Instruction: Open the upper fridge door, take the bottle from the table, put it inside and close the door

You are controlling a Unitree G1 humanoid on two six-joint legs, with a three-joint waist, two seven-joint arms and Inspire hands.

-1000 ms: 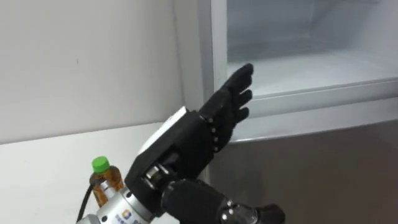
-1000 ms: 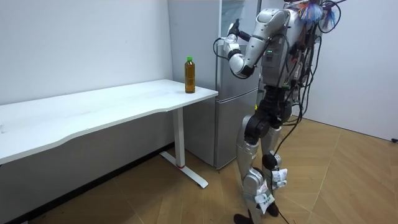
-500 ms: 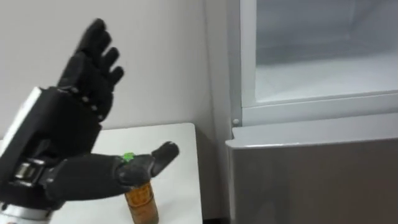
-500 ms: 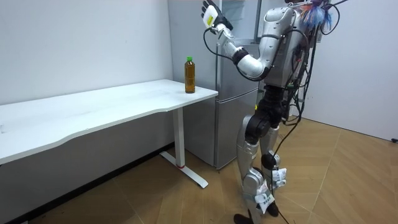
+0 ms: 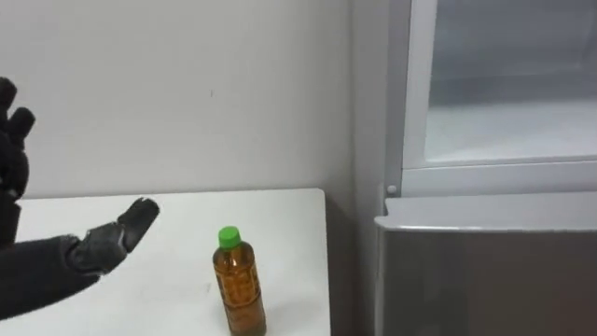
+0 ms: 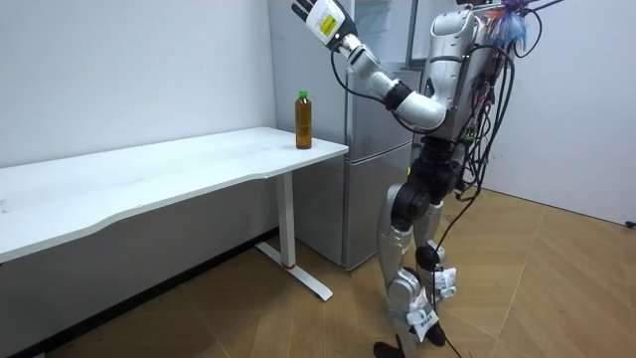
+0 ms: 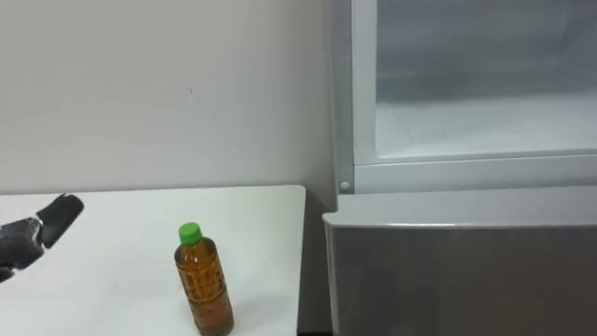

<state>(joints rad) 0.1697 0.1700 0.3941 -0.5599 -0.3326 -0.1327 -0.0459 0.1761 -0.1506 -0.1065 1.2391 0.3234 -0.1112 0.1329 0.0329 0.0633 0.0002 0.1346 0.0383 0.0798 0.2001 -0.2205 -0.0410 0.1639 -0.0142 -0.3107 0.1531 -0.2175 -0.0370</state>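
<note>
Left hand [image 5: 47, 271] hangs high and to the left of the bottle [image 5: 239, 285], well apart from it, fingers [image 5: 11, 140] straight and spread, thumb out, holding nothing. The bottle (green cap, amber liquid) stands upright on the worktop [image 5: 280, 215], near the corner closest to the fridge [image 5: 485, 271]. The step looks like the reach. Bring the hand down and across, and keep the fingers spread until the bottle's body sits between thumb and fingers. Close round the middle, below the cap, not on the neck. Approach from the wall side or from above, because a sideways knock would likely send it off the near edge or into the gap by the fridge. The upper compartment [image 5: 504, 121] stands open with a pale shelf inside, so lift the bottle clear of its lower rim before you go in. The worktop is white, smooth and long, on a white leg. There is a plain pale wall [image 5: 187, 84] behind and a wood floor [image 6: 248, 318]. The robot stands upright before the fridge, at the worktop's end.
</note>
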